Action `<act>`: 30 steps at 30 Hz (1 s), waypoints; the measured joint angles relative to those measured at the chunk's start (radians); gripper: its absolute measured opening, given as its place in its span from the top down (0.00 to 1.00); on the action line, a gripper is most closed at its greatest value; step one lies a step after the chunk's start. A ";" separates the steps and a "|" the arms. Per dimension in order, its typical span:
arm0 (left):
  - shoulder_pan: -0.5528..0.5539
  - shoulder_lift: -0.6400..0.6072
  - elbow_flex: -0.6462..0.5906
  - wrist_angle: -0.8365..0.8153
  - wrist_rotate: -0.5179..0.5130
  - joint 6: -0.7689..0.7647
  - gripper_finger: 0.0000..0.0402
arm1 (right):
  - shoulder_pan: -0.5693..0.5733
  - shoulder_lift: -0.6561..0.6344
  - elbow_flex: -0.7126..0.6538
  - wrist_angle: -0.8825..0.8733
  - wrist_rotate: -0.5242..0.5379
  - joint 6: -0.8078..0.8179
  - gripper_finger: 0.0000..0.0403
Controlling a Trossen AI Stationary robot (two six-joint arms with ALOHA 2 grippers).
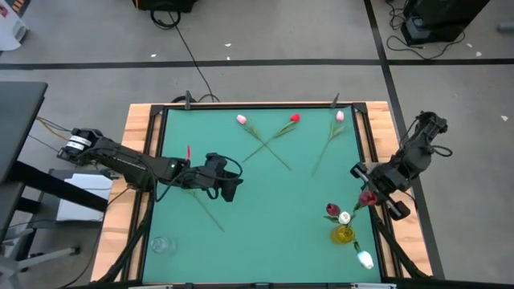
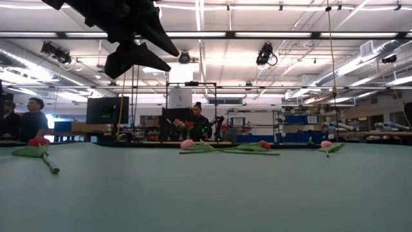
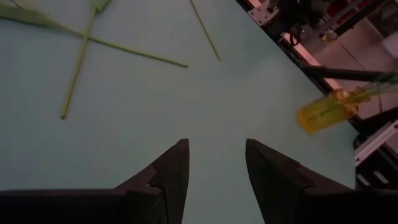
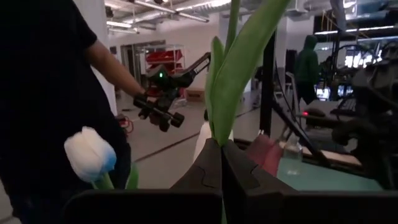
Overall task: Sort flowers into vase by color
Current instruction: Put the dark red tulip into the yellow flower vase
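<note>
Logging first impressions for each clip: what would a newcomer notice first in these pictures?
Probably the yellow vase near the mat's right edge, already holding a few tulips, with the right gripper beside it, shut on a green stem. Next, the crossed pink tulip and red tulip lying at the mat's far side. The left gripper hovers open over the mat's middle-left.

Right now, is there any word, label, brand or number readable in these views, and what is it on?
None can be read.
Yellow vase: no label shows.
Green table: no markings.
Screens and shelves in the room behind, low view: any text is too small and blurred to read.
</note>
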State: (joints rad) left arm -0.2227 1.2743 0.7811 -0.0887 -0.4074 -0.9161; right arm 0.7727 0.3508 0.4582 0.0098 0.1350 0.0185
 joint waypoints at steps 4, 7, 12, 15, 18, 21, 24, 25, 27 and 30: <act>0.017 0.000 0.000 0.002 0.000 -0.010 0.60 | 0.035 0.000 -0.011 -0.018 0.005 0.004 1.00; 0.023 0.000 0.000 0.010 0.007 -0.024 0.60 | 0.055 0.001 -0.015 -0.055 0.005 0.040 0.99; 0.023 0.000 0.000 0.010 0.009 -0.036 0.60 | 0.059 -0.009 -0.014 -0.046 -0.005 0.195 0.87; 0.023 0.000 0.000 0.010 0.009 -0.037 0.60 | 0.059 -0.011 -0.014 -0.075 -0.050 0.277 0.76; 0.023 0.000 0.000 0.002 0.010 -0.038 0.60 | 0.059 -0.011 -0.014 -0.137 -0.063 0.352 0.67; 0.023 0.000 0.000 0.002 0.010 -0.038 0.60 | 0.058 -0.011 -0.014 -0.210 -0.084 0.438 0.60; 0.023 0.000 0.000 0.002 0.010 -0.039 0.60 | 0.058 -0.011 -0.014 -0.238 -0.134 0.535 0.57; 0.023 0.000 0.000 0.002 0.010 -0.039 0.60 | 0.059 -0.011 -0.014 -0.241 -0.160 0.566 0.57; 0.023 0.000 0.000 0.002 0.011 -0.039 0.60 | 0.059 -0.011 -0.014 -0.232 -0.211 0.636 0.57; 0.023 0.000 0.000 0.002 0.011 -0.043 0.60 | 0.059 -0.021 -0.014 -0.201 -0.264 0.747 0.58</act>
State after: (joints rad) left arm -0.2001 1.2743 0.7811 -0.0868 -0.3965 -0.9593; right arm 0.8314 0.3302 0.4442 -0.1913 -0.1290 0.7651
